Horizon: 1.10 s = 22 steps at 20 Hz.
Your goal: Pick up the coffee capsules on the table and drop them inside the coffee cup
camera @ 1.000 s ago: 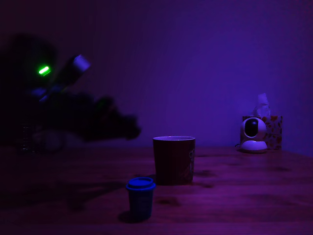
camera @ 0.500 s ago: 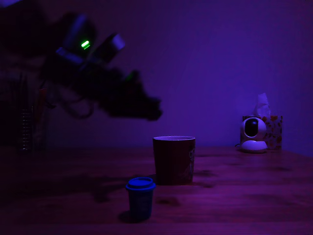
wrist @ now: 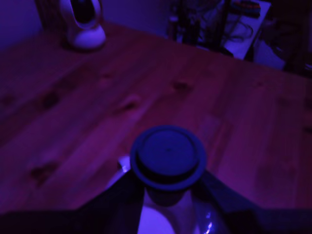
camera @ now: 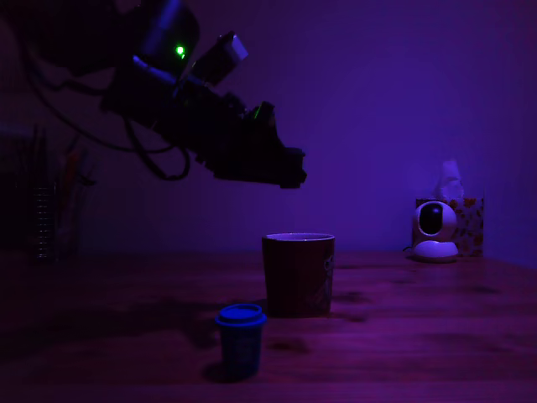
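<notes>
In the wrist view, a dark coffee capsule (wrist: 168,157) with a wide round rim sits between the two dark fingers (wrist: 123,189) of my gripper (wrist: 168,187), which is shut on it above the wooden table (wrist: 97,112). In the exterior view my gripper (camera: 288,174) hangs high in the air, just above and slightly to the exterior view's left of the coffee cup (camera: 298,274); the held capsule cannot be made out there. A blue-topped capsule (camera: 241,337) stands upright on the table (camera: 403,336) in front of the cup, to its left in the exterior view.
A white rounded camera gadget (camera: 435,231) (wrist: 85,22) stands at the table's far right in the exterior view, with a tissue box (camera: 471,225) behind it. A holder with pens (camera: 50,220) stands at the far left. The room is very dark.
The arm has risen and swung to the exterior view's right, from low at the left to high beside the cup. The blue-topped capsule and the cup have stayed put.
</notes>
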Each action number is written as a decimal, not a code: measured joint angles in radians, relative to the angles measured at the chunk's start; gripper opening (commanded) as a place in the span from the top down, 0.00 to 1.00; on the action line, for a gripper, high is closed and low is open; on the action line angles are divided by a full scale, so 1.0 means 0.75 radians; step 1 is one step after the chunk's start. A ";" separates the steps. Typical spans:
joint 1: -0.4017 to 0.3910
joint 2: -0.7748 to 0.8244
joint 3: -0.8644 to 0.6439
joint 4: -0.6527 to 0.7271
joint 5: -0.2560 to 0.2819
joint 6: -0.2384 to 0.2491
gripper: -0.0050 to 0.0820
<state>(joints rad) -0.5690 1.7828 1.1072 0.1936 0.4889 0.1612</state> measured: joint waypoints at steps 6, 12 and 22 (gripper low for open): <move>-0.003 0.126 0.115 -0.122 -0.031 0.000 0.74; -0.007 0.131 0.143 -0.234 -0.052 0.000 0.74; -0.028 0.131 0.144 -0.300 -0.107 0.085 0.52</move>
<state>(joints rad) -0.5903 1.8812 1.2152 -0.0315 0.4084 0.2249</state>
